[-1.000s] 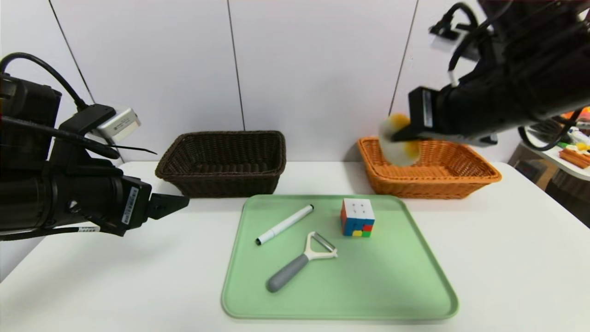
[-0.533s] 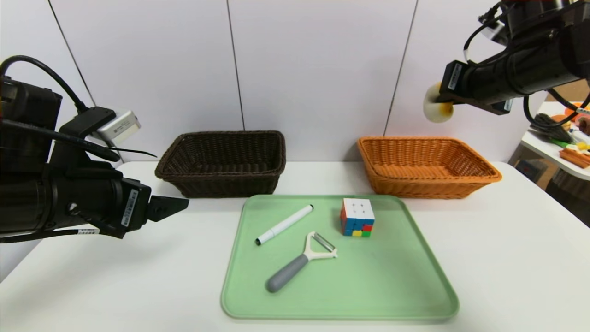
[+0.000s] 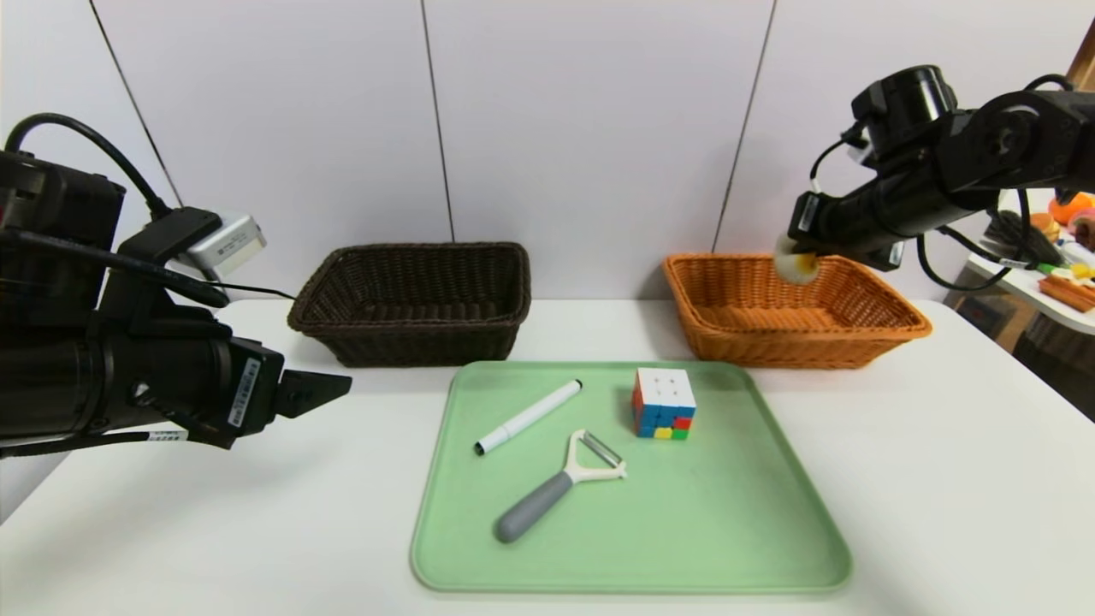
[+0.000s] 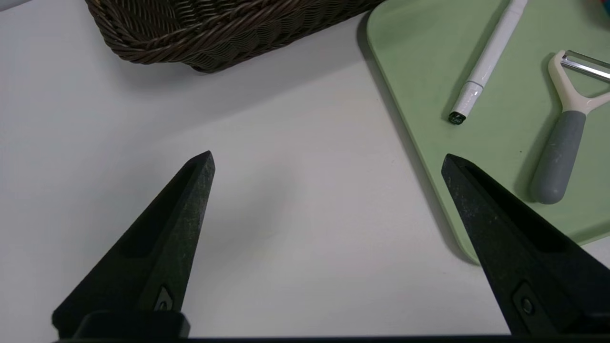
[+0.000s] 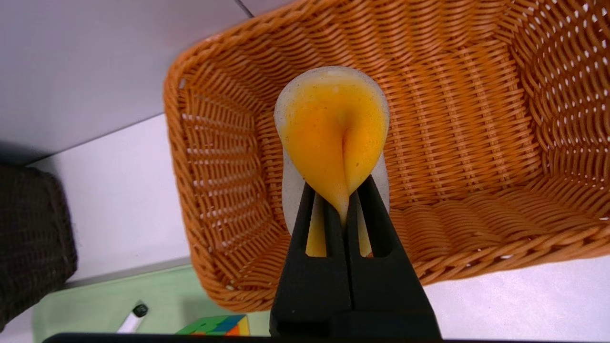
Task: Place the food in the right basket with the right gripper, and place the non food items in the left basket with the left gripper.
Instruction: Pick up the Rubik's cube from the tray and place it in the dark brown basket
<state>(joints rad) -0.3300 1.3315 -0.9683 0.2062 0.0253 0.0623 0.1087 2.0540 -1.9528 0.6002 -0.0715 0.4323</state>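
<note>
My right gripper [image 3: 802, 253] [image 5: 339, 190] is shut on the food, a fried egg [image 3: 794, 266] [image 5: 333, 128] with an orange-yellow yolk, squeezed into a fold. It hangs over the orange-tan right basket [image 3: 890, 329] [image 5: 476, 105]. On the green tray [image 3: 736, 530] lie the white marker [image 3: 529, 417] [image 4: 486, 62], the puzzle cube [image 3: 664, 403] [image 5: 214, 325] and the grey-handled peeler [image 3: 556, 486] [image 4: 562, 138]. The dark brown left basket [image 3: 411, 301] [image 4: 214, 28] stands behind the tray. My left gripper [image 3: 329, 387] [image 4: 328, 162] hovers open over bare table left of the tray.
A white wall stands right behind both baskets. At the far right is a side table [image 3: 1048, 295] with assorted items. White tabletop [image 3: 958, 479] lies on both sides of the tray.
My right arm swung the egg up and to the right from the basket's left end, then lowered it over the basket's middle. The left arm barely moved.
</note>
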